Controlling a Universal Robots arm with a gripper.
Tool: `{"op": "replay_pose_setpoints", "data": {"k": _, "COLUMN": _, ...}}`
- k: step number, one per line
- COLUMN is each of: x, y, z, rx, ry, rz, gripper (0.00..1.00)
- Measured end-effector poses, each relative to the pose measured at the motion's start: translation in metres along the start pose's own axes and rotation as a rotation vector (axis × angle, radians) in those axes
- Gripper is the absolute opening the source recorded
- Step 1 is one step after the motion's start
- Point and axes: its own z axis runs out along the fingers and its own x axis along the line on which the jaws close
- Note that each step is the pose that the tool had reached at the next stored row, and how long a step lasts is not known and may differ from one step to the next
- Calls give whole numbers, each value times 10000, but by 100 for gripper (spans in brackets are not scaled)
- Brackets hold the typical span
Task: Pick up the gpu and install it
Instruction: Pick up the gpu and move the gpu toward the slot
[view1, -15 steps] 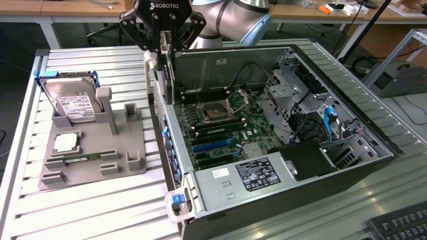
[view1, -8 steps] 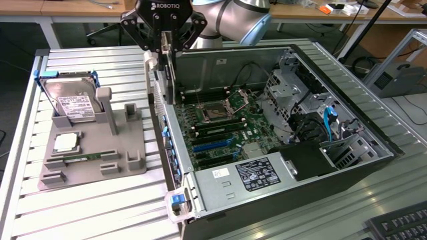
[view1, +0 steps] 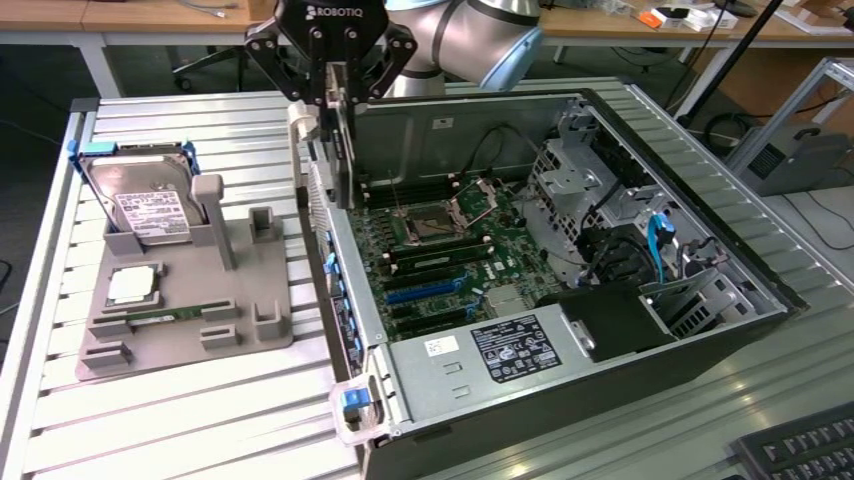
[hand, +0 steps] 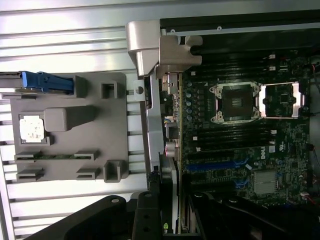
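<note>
The gpu (view1: 342, 160) hangs on edge, a dark card with a silver end bracket (view1: 307, 150), above the far end of the left wall of the open computer case (view1: 694, 330). My gripper (view1: 334, 95) is shut on its upper edge. In the wrist view the gpu (hand: 169, 195) shows edge-on between the black fingers (hand: 145, 212), over the case wall beside the motherboard (hand: 240, 145). The blue expansion slots (view1: 427, 290) lie lower on the motherboard (view1: 461, 250), toward the exterior view's right of the card.
A grey holder tray (view1: 254, 300) sits on the slatted table at the exterior view's left, carrying a silver hard drive (view1: 150, 210), a processor chip (view1: 131, 285) and a memory stick (view1: 154, 318). The power supply (view1: 514, 350) and drive cage (view1: 587, 180) crowd the case. A keyboard (view1: 801, 455) lies at the corner.
</note>
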Motion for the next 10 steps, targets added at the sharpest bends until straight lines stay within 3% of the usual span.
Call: {"op": "replay_pose_setpoints", "data": {"k": 10, "x": -30, "y": 2, "z": 3, "rx": 0, "ry": 0, "rz": 0, "gripper": 27}}
